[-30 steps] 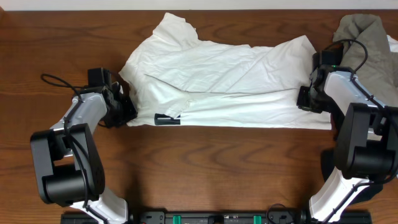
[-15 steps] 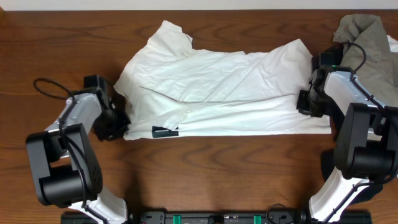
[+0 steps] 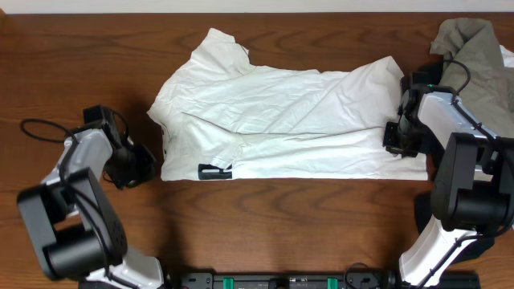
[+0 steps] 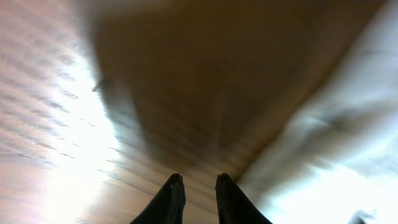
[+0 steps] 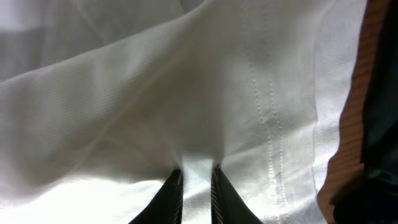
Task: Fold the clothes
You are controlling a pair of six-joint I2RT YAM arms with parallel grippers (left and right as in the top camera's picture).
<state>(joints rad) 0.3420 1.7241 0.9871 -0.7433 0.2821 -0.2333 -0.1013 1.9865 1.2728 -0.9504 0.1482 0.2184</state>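
- A brown wooden tabletop (image 3: 265, 225) is seen from above.
- The shirt (image 3: 281, 112) is spread across its middle, with the long side running left to right and the hem (image 5: 273, 155) at the right.
- The hem is pinched by the right fingers (image 5: 196, 171).
- The left fingers (image 4: 197, 180) are held close together, empty, beside the shirt.
- A fold seems half done. Next, the left fingers likely need to go back to the shirt's left end.

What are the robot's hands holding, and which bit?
The right gripper pinches the white T-shirt near its stitched hem. The left gripper holds nothing.
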